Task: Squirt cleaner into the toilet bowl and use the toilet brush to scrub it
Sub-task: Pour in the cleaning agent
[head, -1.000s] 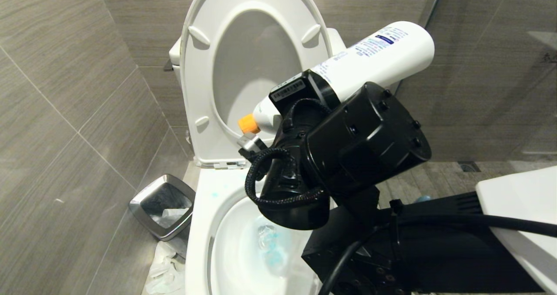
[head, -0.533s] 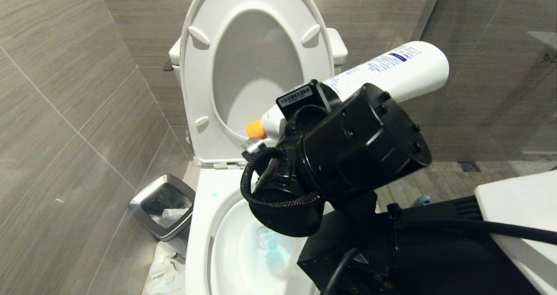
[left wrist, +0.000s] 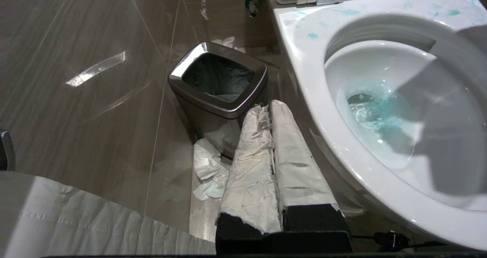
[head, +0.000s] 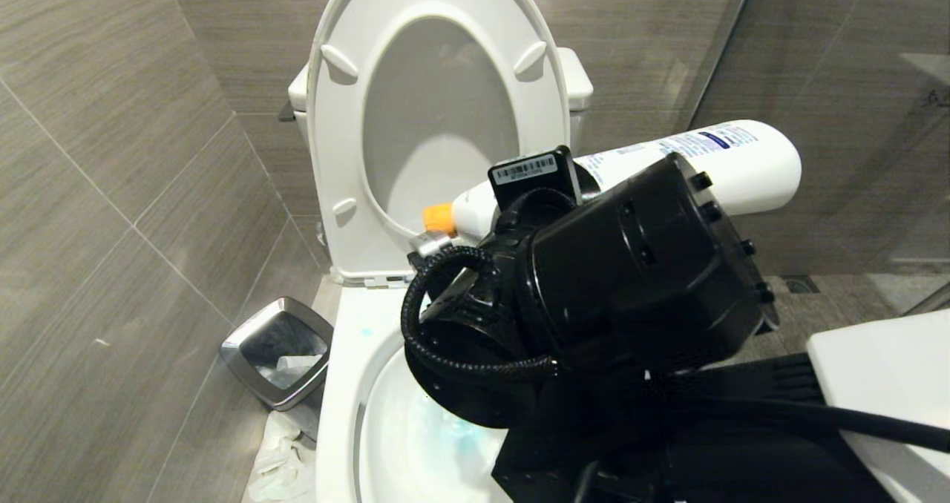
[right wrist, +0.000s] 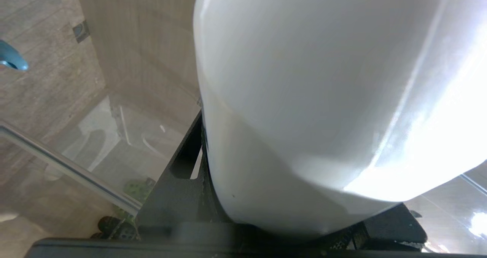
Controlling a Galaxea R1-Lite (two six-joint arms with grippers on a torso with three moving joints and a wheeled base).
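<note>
The cleaner [head: 712, 160], a white bottle with an orange cap [head: 438, 217], lies almost level over the back of the toilet bowl [head: 343, 384], cap pointing toward the raised seat [head: 334, 154]. My right gripper [head: 523, 202] is shut on the bottle near its neck. In the right wrist view the cleaner [right wrist: 304, 98] fills the frame, with one black finger [right wrist: 182, 174] beside it. Blue-tinted water [left wrist: 376, 109] sits in the toilet bowl [left wrist: 304, 60]. My left gripper [left wrist: 264, 107] hangs shut and empty beside the bowl. The toilet brush is out of view but for the tip of its blue handle, at the left edge of the right wrist view.
A square steel bin [head: 278, 351] [left wrist: 218, 79] stands left of the toilet, with crumpled paper [left wrist: 207, 166] on the floor by it. A glass partition [head: 731, 43] rises on the right. The blue tip [right wrist: 11, 60] of the brush handle shows over the floor.
The bottle has tipped from steeply slanted to nearly level; its base dropped and swung right as the right wrist turned. The cap stayed near the seat. The left arm kept still.
</note>
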